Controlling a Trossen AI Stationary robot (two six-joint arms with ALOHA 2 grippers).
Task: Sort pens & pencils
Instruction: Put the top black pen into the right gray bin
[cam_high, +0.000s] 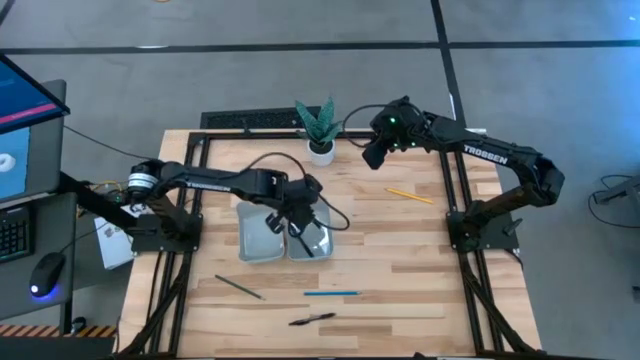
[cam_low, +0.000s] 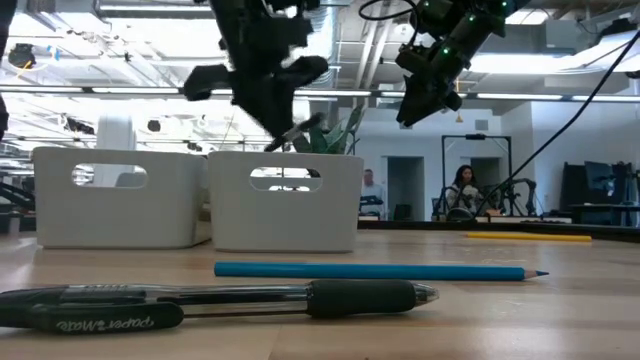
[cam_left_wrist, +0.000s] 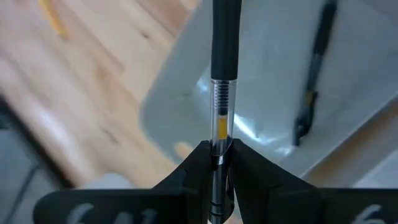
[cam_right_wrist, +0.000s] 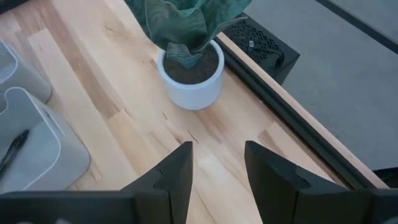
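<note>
The dark right arm (cam_high: 490, 155) carried white "TROSSEN" lettering along its link in the high view. In the low view, the nearest black pen with a clear barrel (cam_low: 215, 303) bore "papermate" on its clip, printed upside down.

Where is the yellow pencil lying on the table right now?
In the high view the yellow pencil lies on the table's right side, apart from the trays, below the right gripper and right of the potted plant.

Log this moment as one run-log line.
left gripper: shut on pen, above right tray | tray: one pen inside | right gripper: open, near plant | table: yellow pencil, blue pencil, grey pencil, pen
</note>
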